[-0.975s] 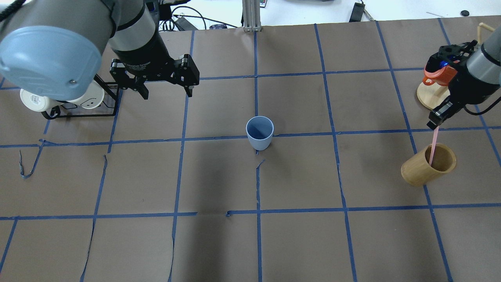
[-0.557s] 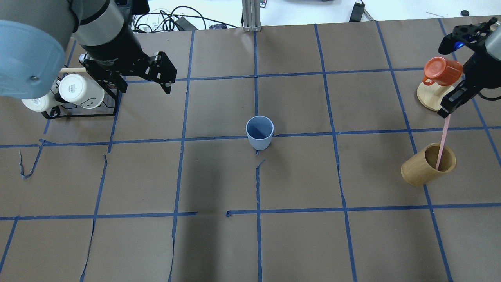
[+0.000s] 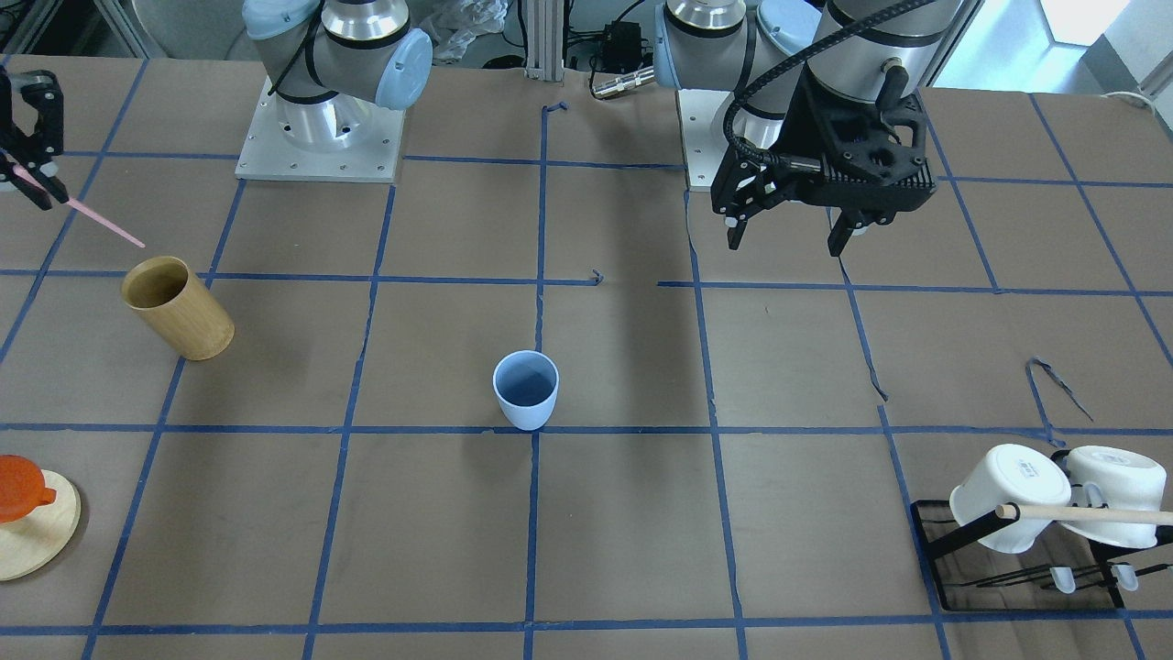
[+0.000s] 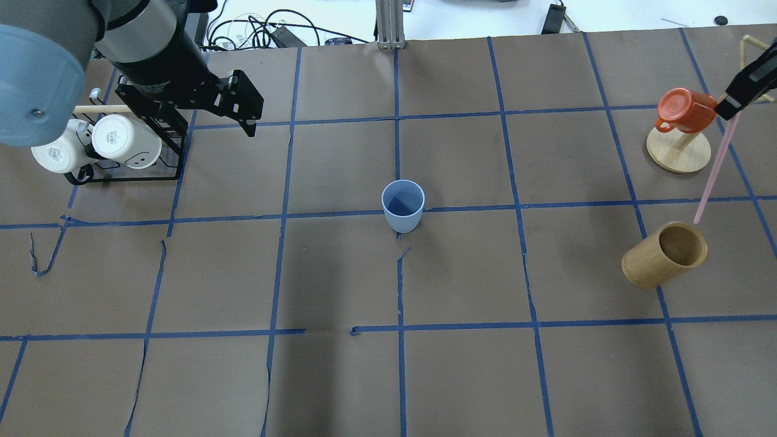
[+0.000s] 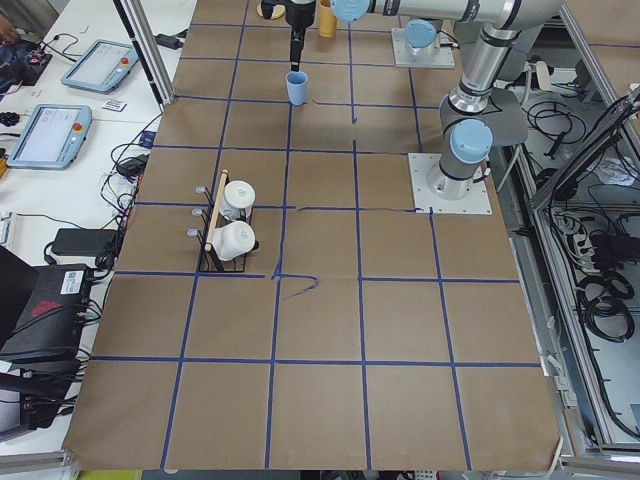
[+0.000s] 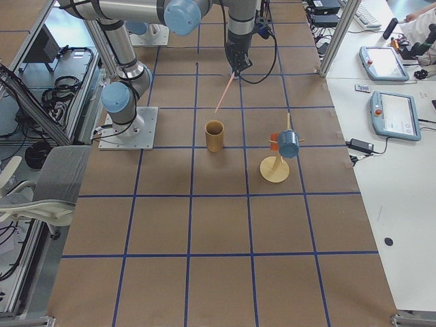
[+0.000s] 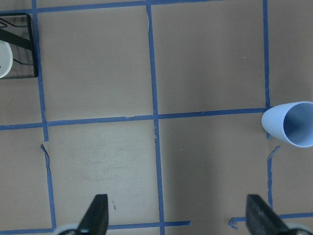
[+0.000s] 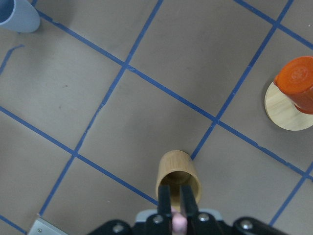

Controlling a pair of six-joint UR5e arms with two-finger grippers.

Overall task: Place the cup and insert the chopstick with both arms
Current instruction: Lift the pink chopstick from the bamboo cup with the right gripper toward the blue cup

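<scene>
My left claw (image 3: 784,244) hangs empty, fingers apart, well to the left of the blue cup (image 4: 402,206), which stands upright mid-worktop (image 4: 485,376). Far right of the cup, my right claw (image 4: 726,110) is clamped on the pink chopstick (image 4: 713,173), whose tip sits just above the bamboo holder (image 4: 661,258).

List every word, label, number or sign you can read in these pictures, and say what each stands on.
No text is legible in any view.
White cup, on its base: a small printed label, too small to read.
Tablet, on its screen: too small to read.
</scene>
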